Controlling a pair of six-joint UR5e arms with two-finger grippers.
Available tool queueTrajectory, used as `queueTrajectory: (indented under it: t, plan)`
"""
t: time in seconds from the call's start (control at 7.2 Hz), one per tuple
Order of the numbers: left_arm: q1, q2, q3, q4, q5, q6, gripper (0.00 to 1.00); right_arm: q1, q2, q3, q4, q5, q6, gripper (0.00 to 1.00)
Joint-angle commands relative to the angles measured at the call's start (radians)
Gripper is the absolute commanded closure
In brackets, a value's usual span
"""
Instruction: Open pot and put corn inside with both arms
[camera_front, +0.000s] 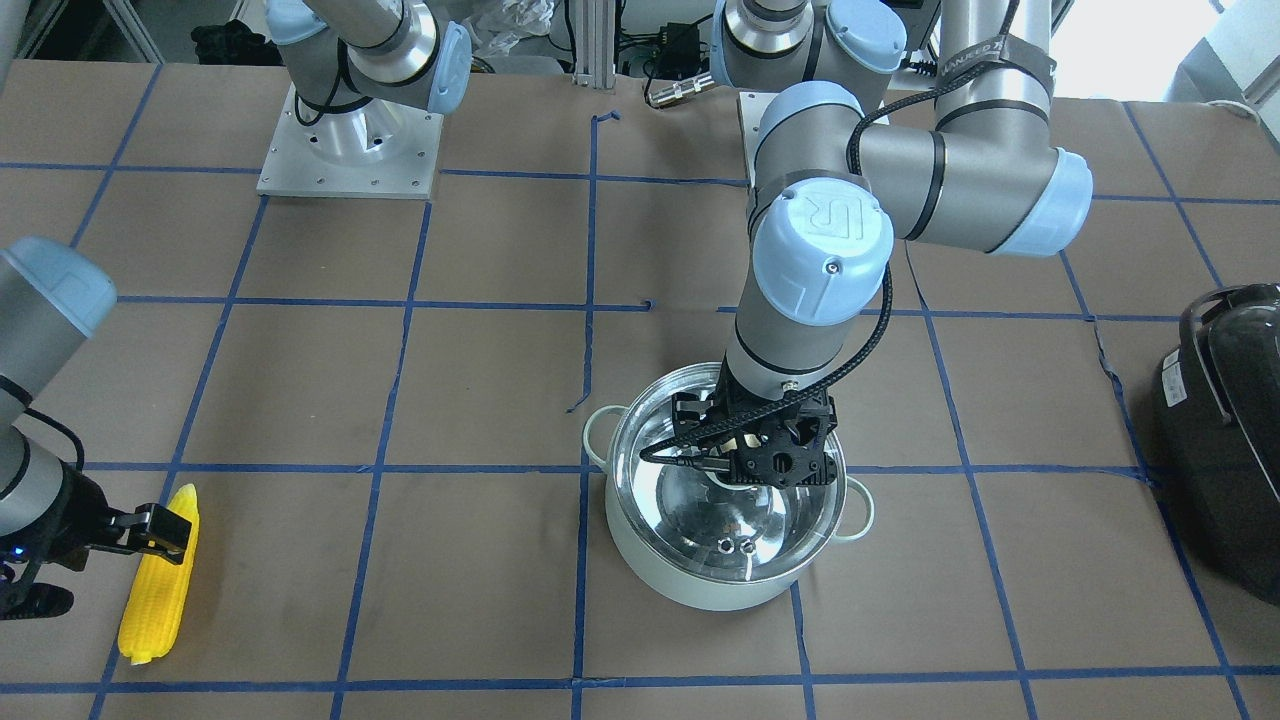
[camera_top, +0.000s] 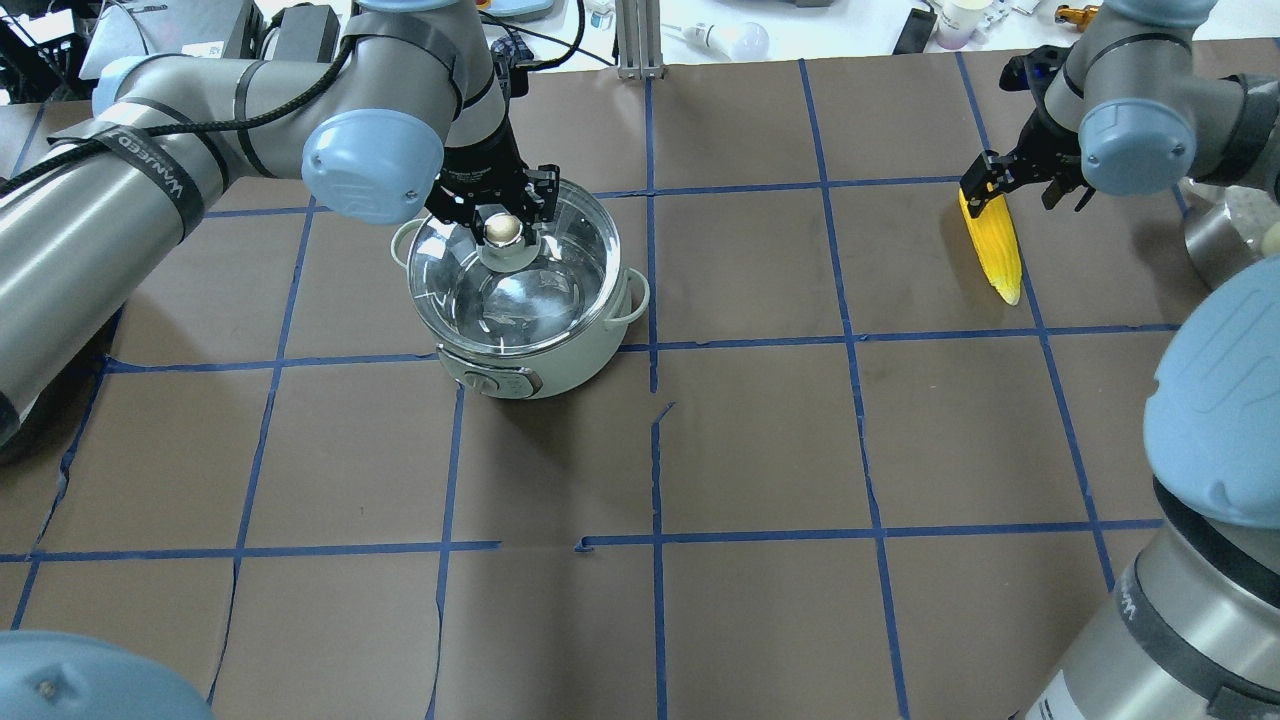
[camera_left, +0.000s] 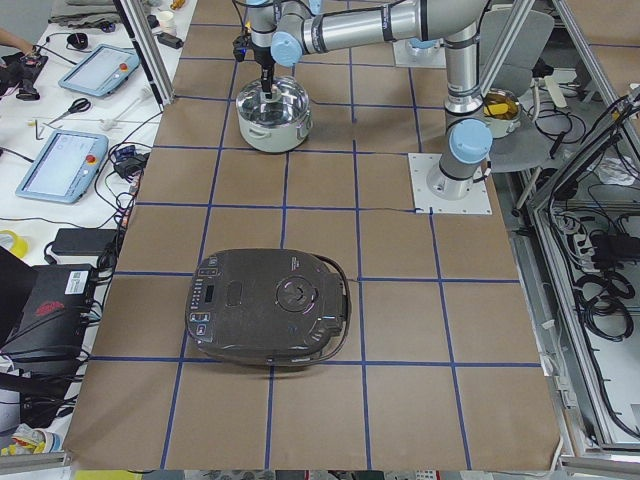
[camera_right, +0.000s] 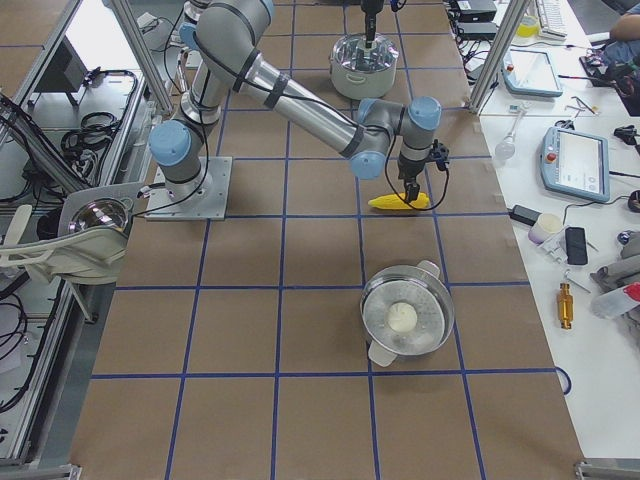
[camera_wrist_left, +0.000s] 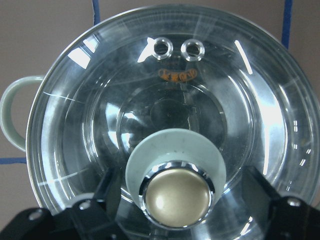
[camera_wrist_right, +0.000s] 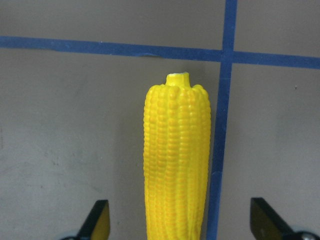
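Observation:
The pale mint-green pot (camera_top: 560, 345) stands on the table with its clear glass lid (camera_wrist_left: 165, 100) on it. My left gripper (camera_top: 502, 218) is open and hangs over the lid. Its fingers (camera_wrist_left: 107, 197) stand either side of the gold knob (camera_wrist_left: 176, 197), with gaps. The pot also shows in the front view (camera_front: 700, 575), under the left gripper (camera_front: 770, 465). The yellow corn (camera_top: 995, 245) lies flat on the table. My right gripper (camera_top: 985, 185) is open over its thick end, and the cob (camera_wrist_right: 176, 150) lies between the fingers, apart from both.
A black glossy appliance (camera_front: 1225, 420) sits at the table end on my left. A steel pot with a white ball inside (camera_right: 405, 320) sits beyond the corn at the table's right end. Blue tape lines grid the brown table.

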Motion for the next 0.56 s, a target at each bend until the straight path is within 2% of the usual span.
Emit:
queueTrajectory:
  t: [0.0, 0.14, 0.28, 0.42]
  plan:
    - [0.005, 0.017, 0.015, -0.015, -0.001, -0.001, 0.92, -0.001, 0.046, -0.001, -0.016, 0.0, 0.006, 0.0]
    - [0.024, 0.052, 0.04, -0.065, -0.009, 0.0, 0.93, -0.001, 0.064, -0.002, -0.02, -0.002, 0.009, 0.0]
    - [0.044, 0.092, 0.11, -0.177, -0.012, 0.003, 0.93, -0.001, 0.073, -0.002, -0.043, 0.0, 0.018, 0.0]
    - [0.114, 0.097, 0.177, -0.263, -0.053, 0.043, 0.93, -0.001, 0.075, -0.004, -0.043, 0.0, 0.033, 0.3]
